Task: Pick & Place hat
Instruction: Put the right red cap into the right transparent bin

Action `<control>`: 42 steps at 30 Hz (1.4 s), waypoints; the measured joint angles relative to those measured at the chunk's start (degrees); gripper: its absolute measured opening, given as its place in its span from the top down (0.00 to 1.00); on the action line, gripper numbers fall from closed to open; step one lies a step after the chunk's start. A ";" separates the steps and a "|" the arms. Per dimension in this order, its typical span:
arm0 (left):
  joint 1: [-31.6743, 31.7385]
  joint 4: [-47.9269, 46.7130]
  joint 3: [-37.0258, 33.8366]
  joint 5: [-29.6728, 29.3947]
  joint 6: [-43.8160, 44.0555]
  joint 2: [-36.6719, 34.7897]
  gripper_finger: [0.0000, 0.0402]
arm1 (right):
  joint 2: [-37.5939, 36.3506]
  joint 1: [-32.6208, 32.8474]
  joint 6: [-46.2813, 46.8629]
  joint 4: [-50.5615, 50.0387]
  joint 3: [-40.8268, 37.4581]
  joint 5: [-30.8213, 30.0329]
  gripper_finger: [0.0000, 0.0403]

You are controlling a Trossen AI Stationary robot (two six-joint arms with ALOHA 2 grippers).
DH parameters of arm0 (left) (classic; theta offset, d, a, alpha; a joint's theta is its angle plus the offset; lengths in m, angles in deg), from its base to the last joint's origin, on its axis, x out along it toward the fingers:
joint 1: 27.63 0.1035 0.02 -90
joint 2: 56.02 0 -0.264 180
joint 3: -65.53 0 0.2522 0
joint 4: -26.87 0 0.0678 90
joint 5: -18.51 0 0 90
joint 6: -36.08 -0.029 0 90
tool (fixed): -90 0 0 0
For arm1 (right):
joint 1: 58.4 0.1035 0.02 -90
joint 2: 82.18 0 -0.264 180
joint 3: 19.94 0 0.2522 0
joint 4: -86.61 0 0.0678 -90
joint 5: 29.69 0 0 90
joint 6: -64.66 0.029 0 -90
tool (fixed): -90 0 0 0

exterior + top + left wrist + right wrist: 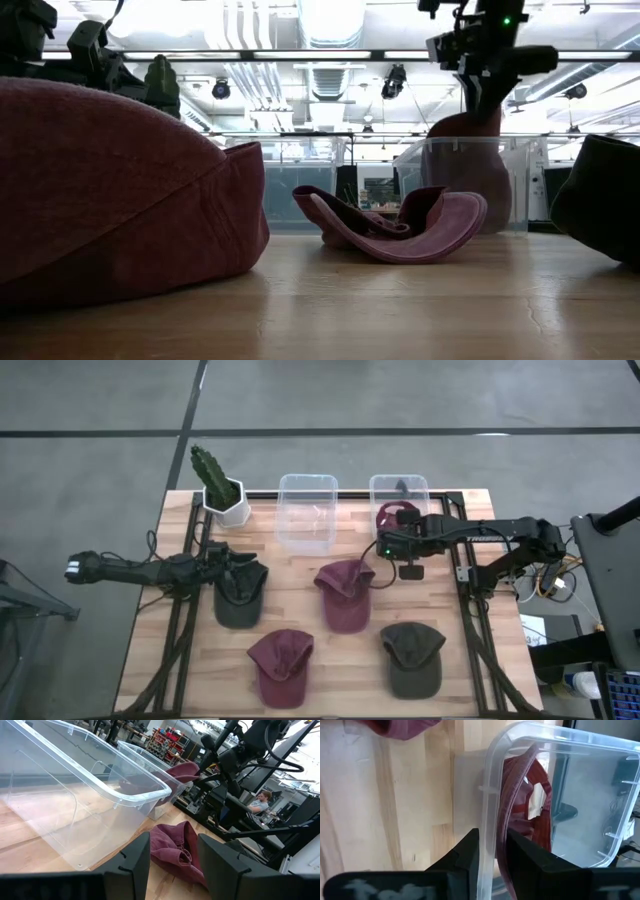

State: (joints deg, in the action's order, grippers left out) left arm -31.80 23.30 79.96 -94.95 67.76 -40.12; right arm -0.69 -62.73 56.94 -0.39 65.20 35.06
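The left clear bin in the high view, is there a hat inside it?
No, the left clear bin shows only its bare bottom, while a maroon hat hangs over the right bin.

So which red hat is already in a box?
The maroon hat hanging over the rim of the right clear bin, by the right hand. The other two maroon hats lie flat on the table.

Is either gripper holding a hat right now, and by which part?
The right gripper pinches a maroon fabric cap by its brim, against the clear plastic bin's rim. The left gripper holds nothing.
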 joint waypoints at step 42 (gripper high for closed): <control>0.00 0.03 0.00 0.00 0.00 -0.02 0.61 | -0.39 1.96 2.87 0.60 1.04 -15.15 0.97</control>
State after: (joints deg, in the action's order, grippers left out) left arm -31.80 23.33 79.96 -94.95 67.76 -40.14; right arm -1.08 -60.77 59.80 0.21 66.25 19.91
